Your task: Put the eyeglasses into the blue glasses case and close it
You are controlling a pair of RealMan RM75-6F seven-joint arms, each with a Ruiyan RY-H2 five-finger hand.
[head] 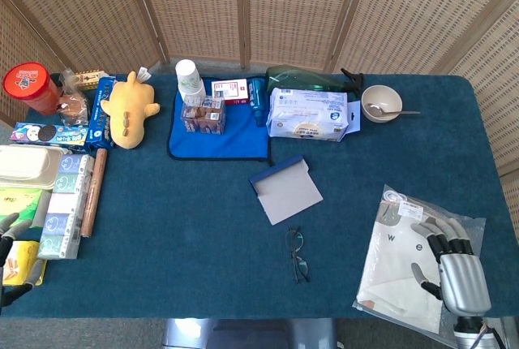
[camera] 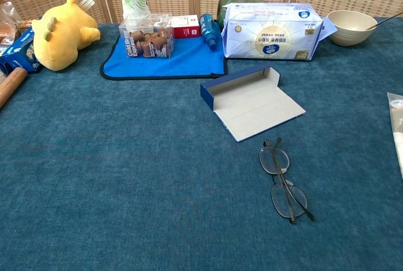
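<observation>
Blue case (camera: 252,99) lies open on the bench (camera: 126,176), glasses (camera: 283,179) just beside it. Right hand (head: 454,264) rests fingers apart on a bag (head: 393,264). Left hand (head: 10,239) holds nothing.

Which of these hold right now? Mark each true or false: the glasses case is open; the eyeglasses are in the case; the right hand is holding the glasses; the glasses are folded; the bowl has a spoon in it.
1. The blue glasses case lies open. True.
2. The eyeglasses are in the case. False: they lie on the table, just in front of the case and apart from it.
3. The right hand holds the glasses. False: it holds nothing and is over a plastic bag at the table's right.
4. The glasses are folded. True.
5. The bowl has a spoon in it. True.
</observation>
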